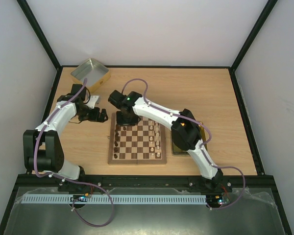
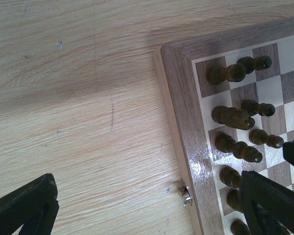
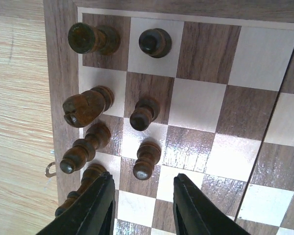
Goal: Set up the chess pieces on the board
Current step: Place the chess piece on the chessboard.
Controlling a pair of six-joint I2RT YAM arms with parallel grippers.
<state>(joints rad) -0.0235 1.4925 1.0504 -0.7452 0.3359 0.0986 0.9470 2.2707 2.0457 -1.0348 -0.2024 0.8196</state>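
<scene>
From above, the chess pieces (image 1: 118, 143) are too tiny to count. The right arm covers the far left corner of the board (image 1: 137, 161). The yellow tin (image 1: 178, 151) is mostly hidden under that arm. One silver tin (image 1: 90, 73) sits at the back.

Up close, the right gripper (image 3: 142, 208) hangs over that board corner. Its fingers are a small way apart, with nothing between them. I count seven dark pieces (image 3: 144, 113) there, and one is half hidden by a finger (image 3: 88, 210).

The left gripper (image 2: 147, 210) is spread wide over the table (image 2: 88, 122) beside the board, and it is empty.
</scene>
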